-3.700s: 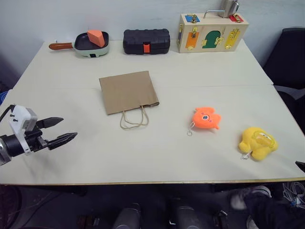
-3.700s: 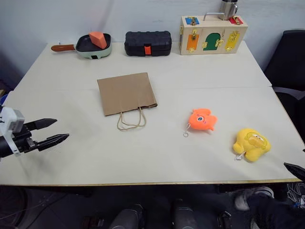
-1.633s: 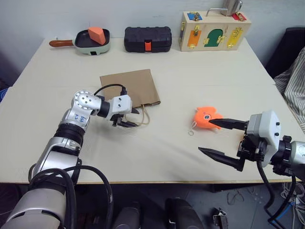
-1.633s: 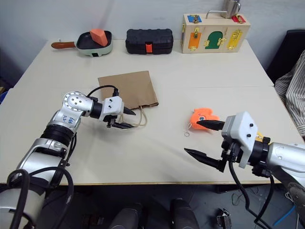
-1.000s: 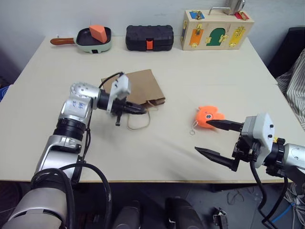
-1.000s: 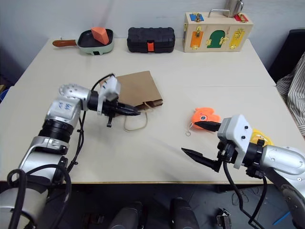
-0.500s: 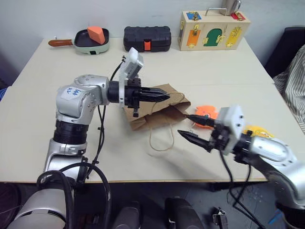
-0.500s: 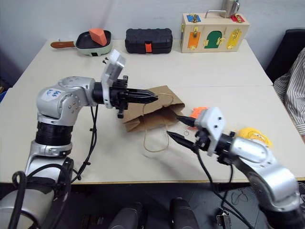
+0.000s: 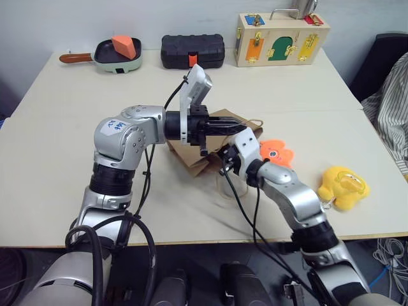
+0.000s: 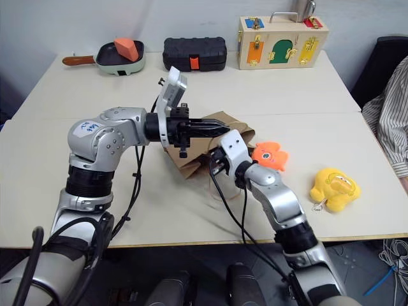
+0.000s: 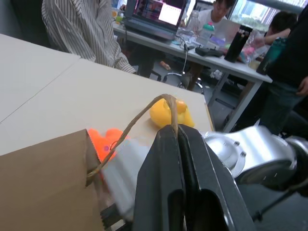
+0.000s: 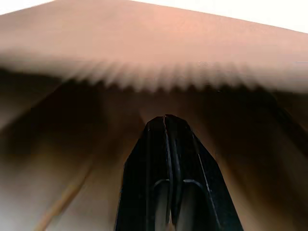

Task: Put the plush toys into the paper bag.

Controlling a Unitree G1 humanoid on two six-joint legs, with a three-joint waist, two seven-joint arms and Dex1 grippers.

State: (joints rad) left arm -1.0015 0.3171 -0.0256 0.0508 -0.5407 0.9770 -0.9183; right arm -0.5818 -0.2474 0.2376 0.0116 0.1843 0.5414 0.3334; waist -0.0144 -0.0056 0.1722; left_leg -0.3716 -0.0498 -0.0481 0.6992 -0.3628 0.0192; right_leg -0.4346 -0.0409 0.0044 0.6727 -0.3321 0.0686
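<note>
while your left gripper [image 11: 174, 129] pinches the paper bag [image 9: 191, 157]'s cord handle [image 11: 139, 118] mid-frame, your right gripper [image 12: 165, 120], fingers pressed together, pokes into the bag's mouth.

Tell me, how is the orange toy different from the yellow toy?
The orange plush toy is flatter, with one round eye; the yellow plush toy is chubbier and rounder. The orange one lies right beside the paper bag and the right gripper; the yellow one lies farther off, near the table edge. Both are soft toys lying on the table, and neither is in the bag yet.
</note>
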